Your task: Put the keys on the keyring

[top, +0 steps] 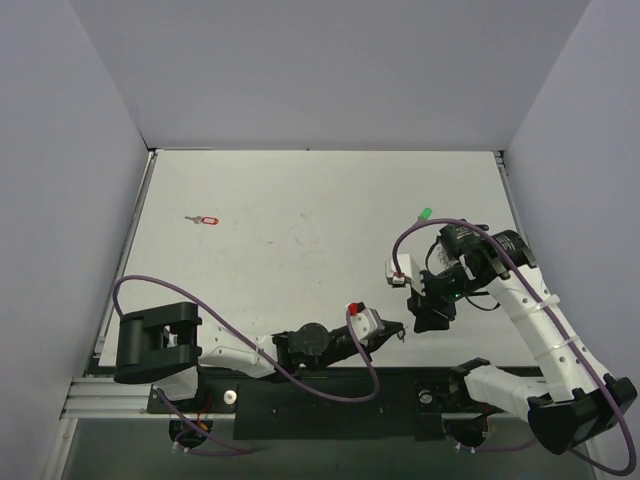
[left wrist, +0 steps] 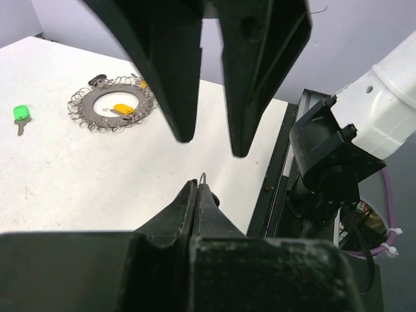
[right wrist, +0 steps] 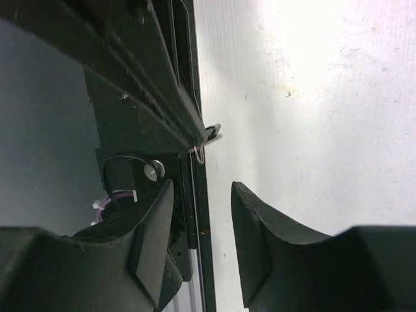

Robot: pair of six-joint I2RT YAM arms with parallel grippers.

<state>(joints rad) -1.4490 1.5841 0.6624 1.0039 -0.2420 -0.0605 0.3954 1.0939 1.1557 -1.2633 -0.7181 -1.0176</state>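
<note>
Tightly closed, left fingers [left wrist: 198,195] pinching a small wire loop [left wrist: 203,177], right fingers [right wrist: 247,201] partly open and empty, keyring [left wrist: 83,110] flat on the white desk [left wrist: 97,182], green key [left wrist: 21,112] nearby.

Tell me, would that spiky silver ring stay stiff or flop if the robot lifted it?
The keyring would probably stay stiff but jangle: its body is a solid ring, edged with many small loose-looking silver loops. It looks thin and flat, so likely light, and unlikely to roll.
</note>
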